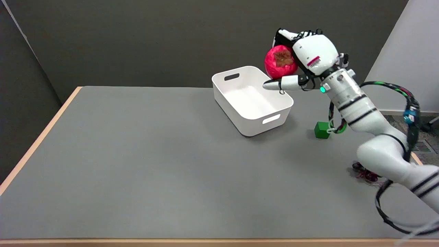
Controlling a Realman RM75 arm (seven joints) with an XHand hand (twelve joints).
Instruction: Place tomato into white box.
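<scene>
My right hand (303,60) grips the tomato (280,62) above the white box's (252,118) far right rim; grey table (137,164), dark wall (154,37) behind.

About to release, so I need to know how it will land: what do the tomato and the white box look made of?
Tomato, held in the right hand: matte red with a brown stem patch, likely a plastic or foam replica. White box: smooth moulded plastic by its look, with rounded corners, cut-out handles and a faint sheen.

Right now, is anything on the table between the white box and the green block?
No. In the head view, only bare grey table lies between the white box and the green block.
</scene>
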